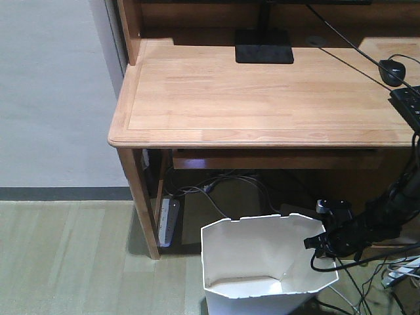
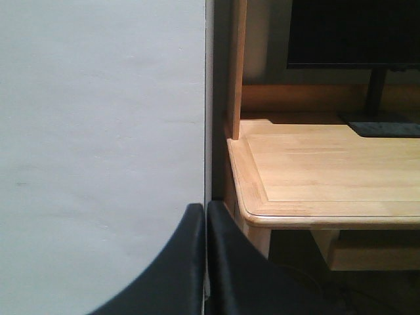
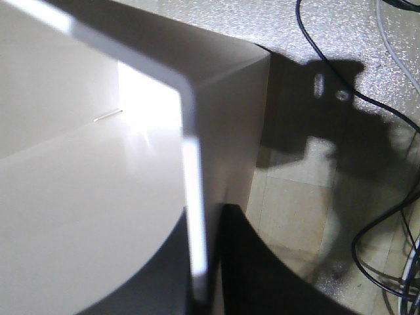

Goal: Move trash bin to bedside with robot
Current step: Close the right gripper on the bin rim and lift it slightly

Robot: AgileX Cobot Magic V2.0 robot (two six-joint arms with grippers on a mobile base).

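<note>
The white trash bin (image 1: 256, 256) stands on the floor in front of the desk, at the bottom of the front view. My right gripper (image 1: 320, 241), on its black arm, sits at the bin's right rim. In the right wrist view my right gripper (image 3: 205, 209) is shut on the trash bin (image 3: 98, 164), with one finger inside the wall and one outside. My left gripper (image 2: 207, 213) is shut with nothing between its fingers, and it faces a grey wall beside the desk corner. The bedside is out of view.
A light wooden desk (image 1: 262, 98) carries a monitor stand (image 1: 264, 46), a mouse (image 1: 392, 71) and a keyboard (image 1: 410, 102). Under it lie a power strip (image 1: 167, 220) and cables (image 1: 367, 289). More cables (image 3: 387, 216) run on the floor right of the bin.
</note>
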